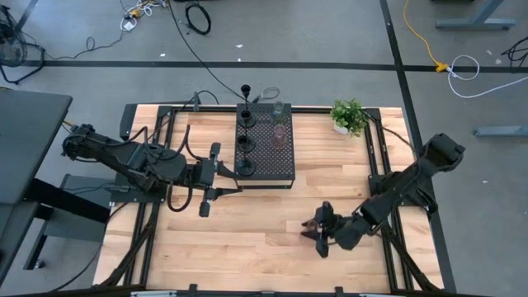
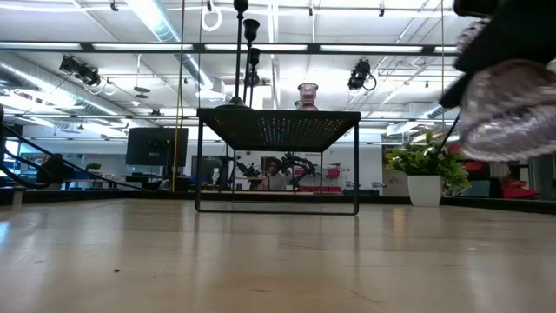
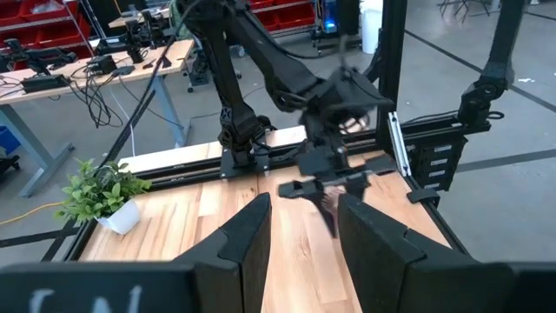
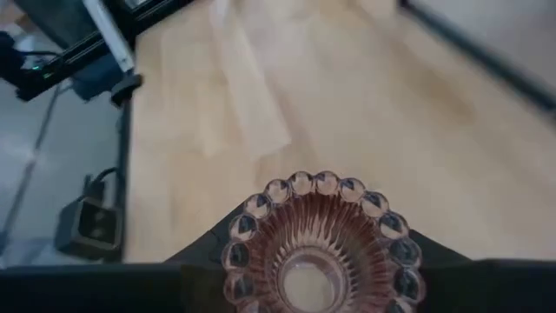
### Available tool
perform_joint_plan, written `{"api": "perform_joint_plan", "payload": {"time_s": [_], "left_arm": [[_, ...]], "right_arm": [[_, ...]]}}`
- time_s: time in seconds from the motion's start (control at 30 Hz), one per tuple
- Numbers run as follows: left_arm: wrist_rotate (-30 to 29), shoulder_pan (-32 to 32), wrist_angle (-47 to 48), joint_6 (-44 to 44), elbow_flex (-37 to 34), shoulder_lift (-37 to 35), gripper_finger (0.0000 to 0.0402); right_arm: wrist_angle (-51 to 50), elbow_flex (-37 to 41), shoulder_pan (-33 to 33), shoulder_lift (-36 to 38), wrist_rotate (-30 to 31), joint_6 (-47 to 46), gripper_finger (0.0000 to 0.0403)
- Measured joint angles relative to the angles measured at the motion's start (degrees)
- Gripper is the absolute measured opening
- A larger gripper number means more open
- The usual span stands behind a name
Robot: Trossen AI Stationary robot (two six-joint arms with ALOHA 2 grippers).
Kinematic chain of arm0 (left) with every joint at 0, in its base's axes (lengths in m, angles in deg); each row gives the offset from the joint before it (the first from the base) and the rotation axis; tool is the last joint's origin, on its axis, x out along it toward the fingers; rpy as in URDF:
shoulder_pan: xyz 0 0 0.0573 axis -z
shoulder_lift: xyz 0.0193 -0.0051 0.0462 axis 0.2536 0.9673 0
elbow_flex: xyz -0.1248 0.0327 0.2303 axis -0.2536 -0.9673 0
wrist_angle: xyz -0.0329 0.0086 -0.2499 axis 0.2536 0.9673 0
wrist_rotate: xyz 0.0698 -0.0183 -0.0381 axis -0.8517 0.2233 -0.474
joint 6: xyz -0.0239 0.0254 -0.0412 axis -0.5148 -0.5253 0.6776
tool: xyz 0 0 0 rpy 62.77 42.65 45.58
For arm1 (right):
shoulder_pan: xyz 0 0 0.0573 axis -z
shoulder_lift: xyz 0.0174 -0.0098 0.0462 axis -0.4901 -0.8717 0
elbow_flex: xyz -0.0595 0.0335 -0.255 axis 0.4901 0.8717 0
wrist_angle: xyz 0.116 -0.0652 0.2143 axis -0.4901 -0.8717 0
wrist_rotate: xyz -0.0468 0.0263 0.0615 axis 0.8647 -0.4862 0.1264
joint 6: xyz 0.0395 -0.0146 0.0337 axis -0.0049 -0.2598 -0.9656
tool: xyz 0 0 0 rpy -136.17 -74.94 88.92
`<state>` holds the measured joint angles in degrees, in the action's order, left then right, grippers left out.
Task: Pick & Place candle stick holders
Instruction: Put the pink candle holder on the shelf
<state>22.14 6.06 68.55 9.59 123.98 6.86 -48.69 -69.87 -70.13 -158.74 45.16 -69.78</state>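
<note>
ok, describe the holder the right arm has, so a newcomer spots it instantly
Start at the black perforated block at the table's far middle, then come toward the near edge, slightly right, to the right tool. Gripped in it is a reddish glass holder, round with a beaded rim and ribbed bowl, unlike the black stemmed holders on the block.

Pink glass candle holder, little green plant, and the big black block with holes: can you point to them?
Pink glass candle holder (image 4: 323, 252): right wrist view, ribbed bowl, held by right gripper.
Green plant (image 1: 348, 115): high view, leaves.
Black block (image 1: 266, 162): high view, perforated top.
</note>
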Motion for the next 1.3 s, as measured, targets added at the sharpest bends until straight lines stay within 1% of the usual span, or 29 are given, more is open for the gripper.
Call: {"api": "perform_joint_plan", "payload": {"time_s": [0.1, 0.37, 0.53, 0.63, 0.7, 0.8, 1.0, 1.13, 1.3], "left_arm": [[0.0, 0.0, 0.0, 0.0, 0.0, 0.0, 0.0138], [0.0, 0.0, 0.2, 0.1, 0.0, 0.0, 0.0138], [0.0, 0.0, 0.7, -0.2, 0.0, 0.0, 0.0138], [0.0, 0.0, 0.7, -0.3, 0.0, 0.0, 0.0138], [0.0, 0.0, 0.9, -0.3, 0.0, 0.0, 0.0138], [0.0, 0.0, 1.3, -0.4, 0.0, 0.0, 0.0138], [0.0, 0.0, 3.1, -0.4, 0.0, 0.0, 0.0138], [0.0, 0.0, 3.0, -0.4, 0.0, 0.0, 0.0138], [-0.4, 0.0, 2.9, -1.0, 0.0, 0.0, 0.0138]], "right_arm": [[-1.6, 0.0, 2.9, 3.2, -0.2, 3.8, 0.0139], [-2.3, -0.2, 12.7, 11.8, -4.9, 15.0, 0.0139], [-2.9, -1.6, 19.5, 14.4, -8.0, 21.4, 0.0139], [-5.6, -4.7, 23.1, 14.5, -10.5, 24.9, 0.0139], [-8.9, -6.8, 25.4, 14.0, -10.5, 26.4, 0.0139], [-10.9, -9.1, 28.8, 13.6, -10.5, 29.1, 0.0139], [-9.4, -11.1, 34.0, 12.1, -13.5, 33.3, 0.0139], [-8.4, -11.1, 36.4, 10.1, -14.4, 33.8, 0.0139], [-4.0, -11.1, 38.9, 7.1, -17.2, 35.5, 0.0139]]}}
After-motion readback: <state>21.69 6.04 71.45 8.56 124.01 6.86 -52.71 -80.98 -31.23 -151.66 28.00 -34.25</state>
